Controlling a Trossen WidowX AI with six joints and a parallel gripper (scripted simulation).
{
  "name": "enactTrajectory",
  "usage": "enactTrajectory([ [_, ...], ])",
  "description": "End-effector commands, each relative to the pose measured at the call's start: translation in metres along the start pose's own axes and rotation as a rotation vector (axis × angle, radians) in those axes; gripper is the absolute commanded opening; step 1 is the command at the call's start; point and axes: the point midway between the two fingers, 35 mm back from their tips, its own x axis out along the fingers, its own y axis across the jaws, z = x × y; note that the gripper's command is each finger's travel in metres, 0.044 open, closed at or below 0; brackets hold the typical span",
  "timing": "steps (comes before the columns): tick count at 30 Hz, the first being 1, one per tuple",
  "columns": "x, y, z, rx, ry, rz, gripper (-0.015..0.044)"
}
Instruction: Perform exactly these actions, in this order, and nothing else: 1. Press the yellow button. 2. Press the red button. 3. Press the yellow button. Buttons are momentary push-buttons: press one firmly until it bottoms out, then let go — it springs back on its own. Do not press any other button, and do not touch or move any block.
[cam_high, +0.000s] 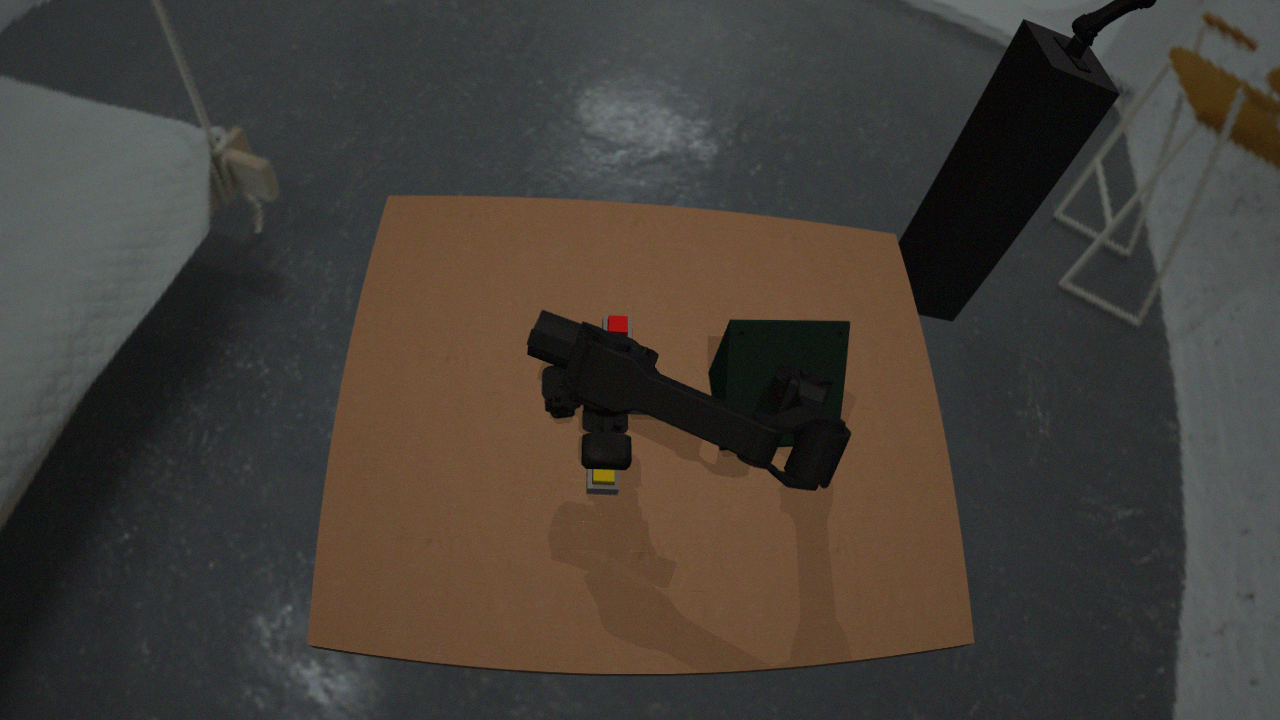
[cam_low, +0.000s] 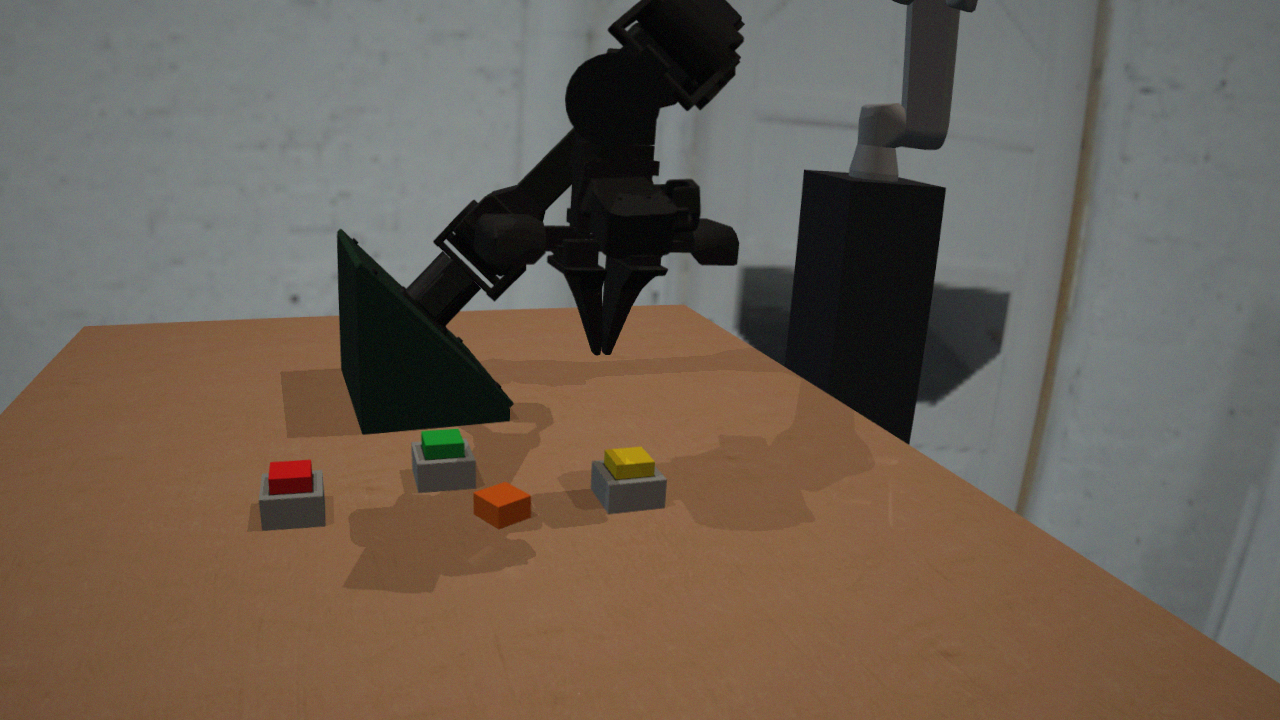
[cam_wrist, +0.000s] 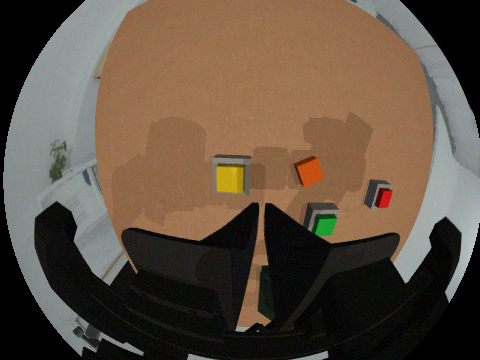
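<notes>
The yellow button stands raised in its grey housing. The red button is also raised, at the left in the exterior view and at the right in the wrist view. My gripper is shut and empty. It points down and hangs well above the table, near the yellow button but touching nothing. In the wrist view the yellow button lies ahead and a little left of the fingertips. In the top view the arm hides the fingertips.
A green button stands between the red and yellow ones, farther back in the exterior view. An orange block lies between the yellow and red buttons. The dark green wedge base carries the arm on the wooden table.
</notes>
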Motion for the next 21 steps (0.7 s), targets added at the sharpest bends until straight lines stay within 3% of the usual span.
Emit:
enactTrajectory([
  [1, 0.002, 0.032, -0.011, 0.011, 0.007, 0.018, 0.002],
  [7, 0.005, 0.032, -0.011, 0.011, 0.007, 0.018, 0.002],
  [12, 0.061, 0.034, -0.012, 0.01, 0.006, 0.02, 0.002],
  [21, 0.068, 0.034, -0.012, 0.01, 0.006, 0.02, 0.002],
])
